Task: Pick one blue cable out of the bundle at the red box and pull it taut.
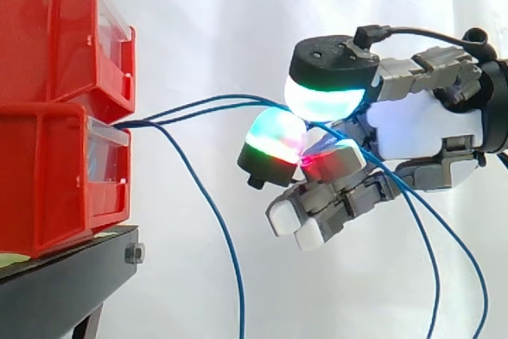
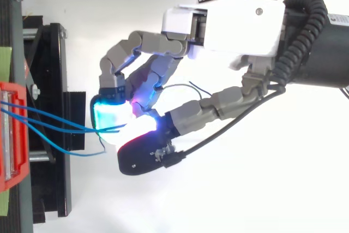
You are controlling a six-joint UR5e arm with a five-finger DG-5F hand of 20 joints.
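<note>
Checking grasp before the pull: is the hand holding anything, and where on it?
A blue cable, pinched between the hand's glowing pads partway along, away from the red box. Two strands seem caught, not one.

The red bins are smooth, glossy plastic, each fronted by a clear, shiny plastic panel. The black stand looks like matt painted metal, with a dull grey metal bolt at its corner. The white curtain is soft, matt cloth with loose folds. The blue cables have a smooth, slightly shiny plastic sheath. The hand has a glossy white plastic shell and matt grey segments. Its fingertips are smooth, translucent glowing pads backed with matt black caps.
</note>
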